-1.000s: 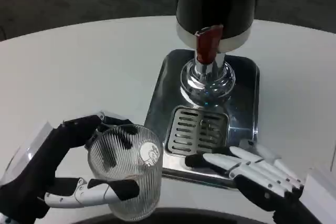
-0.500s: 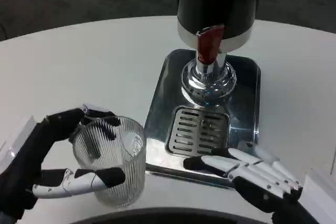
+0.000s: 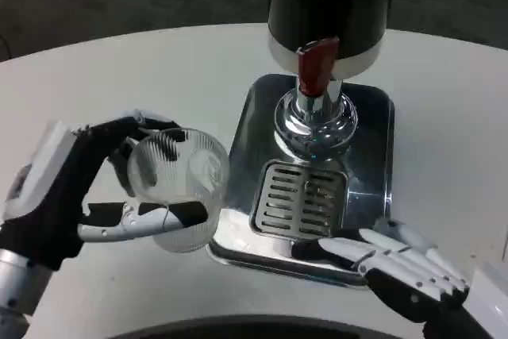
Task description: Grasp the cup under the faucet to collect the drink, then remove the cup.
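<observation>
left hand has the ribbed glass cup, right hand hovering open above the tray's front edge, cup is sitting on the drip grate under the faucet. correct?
Not quite. In the head view the cup is not on the drip grate: the left hand holds it left of the tray, off to the side of the faucet. The right hand does hover open above the tray's front edge.

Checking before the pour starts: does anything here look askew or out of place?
Yes: the ribbed glass cup in the left hand is tilted, its mouth facing the camera, left of the drip tray rather than under the faucet.
</observation>
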